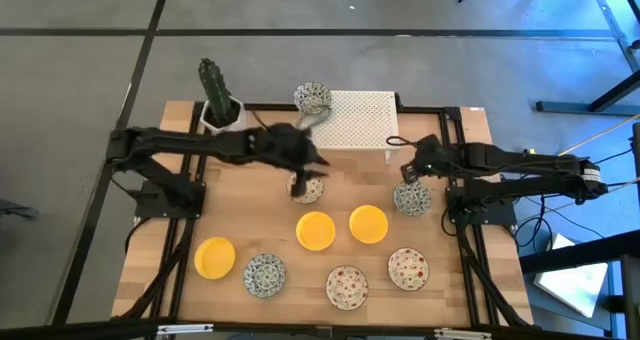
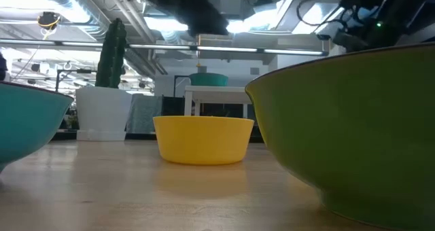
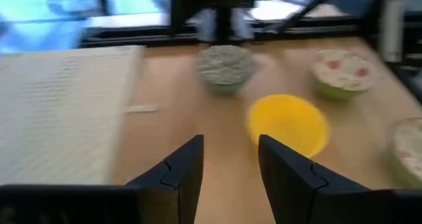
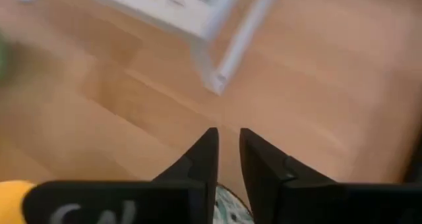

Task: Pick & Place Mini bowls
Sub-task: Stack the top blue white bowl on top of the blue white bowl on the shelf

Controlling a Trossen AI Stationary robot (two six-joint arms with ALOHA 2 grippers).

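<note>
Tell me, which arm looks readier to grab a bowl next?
Probably the right: its gripper hovers just beside a teal-speckled bowl. The left gripper is above a red-speckled bowl, so it's close.

two dark arms, black angular jaws

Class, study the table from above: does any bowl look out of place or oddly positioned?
One speckled bowl sits at the white rack's left corner, hanging over its edge, while the others lie flat on the table. Nothing looks spilled or broken.
</note>
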